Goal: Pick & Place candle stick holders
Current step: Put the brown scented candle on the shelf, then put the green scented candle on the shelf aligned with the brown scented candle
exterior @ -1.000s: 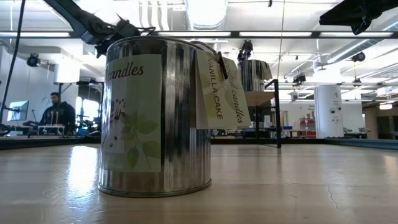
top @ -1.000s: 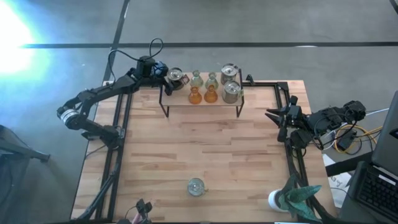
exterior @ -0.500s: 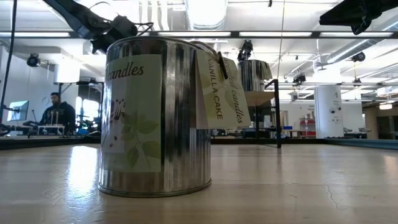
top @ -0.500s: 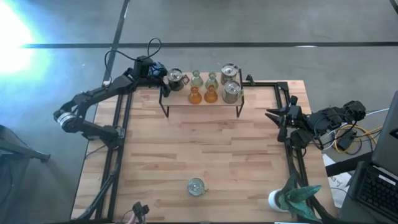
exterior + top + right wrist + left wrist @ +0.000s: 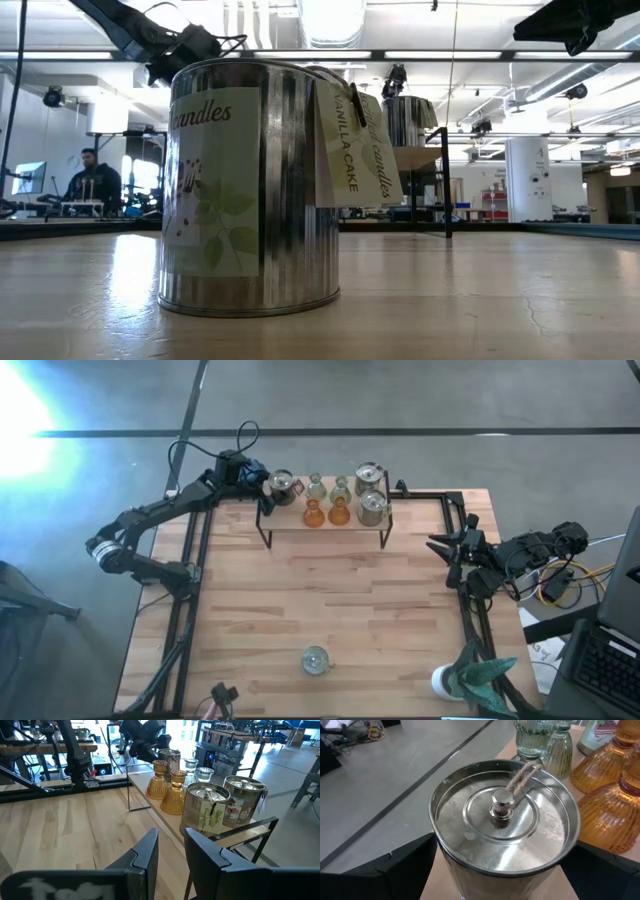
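on the shelf's left end, silver candle tin (image 5: 504, 822) between spread left pincer (image 5: 262, 483) fingers

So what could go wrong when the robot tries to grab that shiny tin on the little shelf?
The left gripper stands open around the silver tin at the shelf's end. Two risks:
1. The tin sits near the shelf's edge, so a crooked squeeze might push it off.
2. The amber holders and green holders stand close beside it, so lifting or swinging the tin sideways could knock them over.
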